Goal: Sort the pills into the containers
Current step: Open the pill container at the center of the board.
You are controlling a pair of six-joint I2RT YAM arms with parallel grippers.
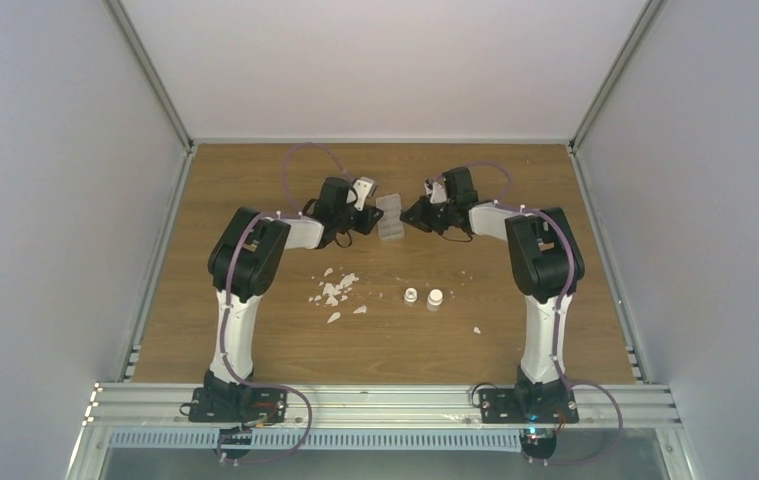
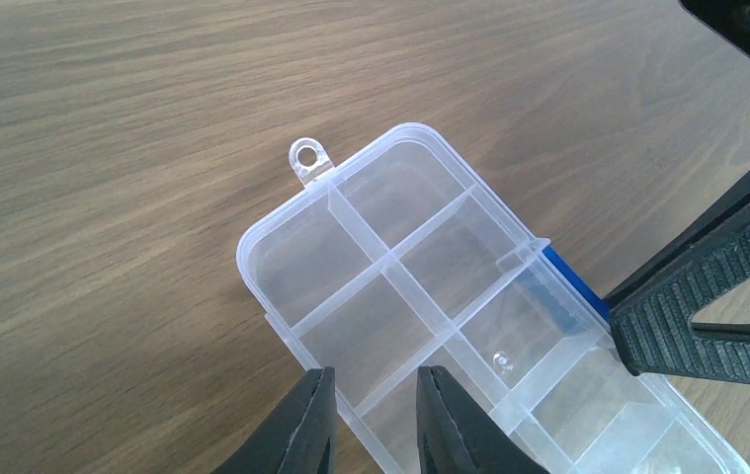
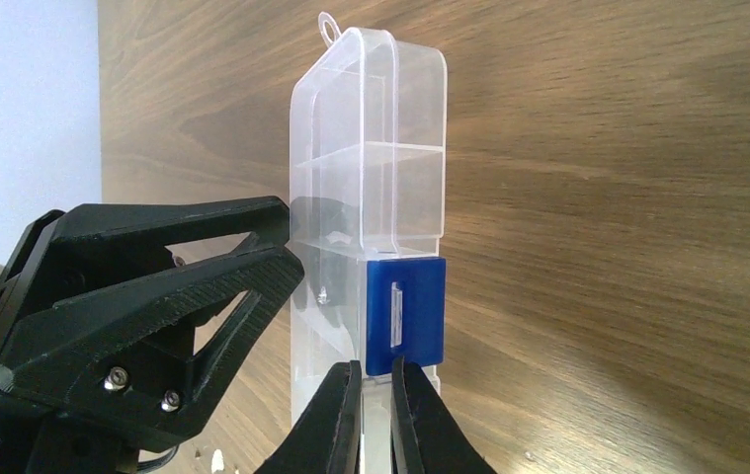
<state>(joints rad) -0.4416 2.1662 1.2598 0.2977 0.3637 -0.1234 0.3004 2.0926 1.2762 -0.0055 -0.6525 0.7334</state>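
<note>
- Since the organiser box [image 1: 391, 220] was thin, clear, hard plastic, it would likely be light, slick and a little springy. A hold across a wall or rim, not on the flat lid, seemed safest.
- It lay lid-up on the table [image 2: 104, 197], between the two hands, toward the far middle.
- The left hand [image 2: 375, 377] had its fingers [image 2: 313, 425] astride one long wall, apparently clamped on it.
- The right hand [image 3: 375, 367] was pinched nearly together on the opposite long edge, just beside the blue latch [image 3: 405, 316].
- Its long axis ran away from the arm bases. The hanger loop [image 2: 309, 158] seemed to point to the far end, and the latch faced the right hand.
- The compartments [image 2: 346, 326] in view looked empty.
</note>
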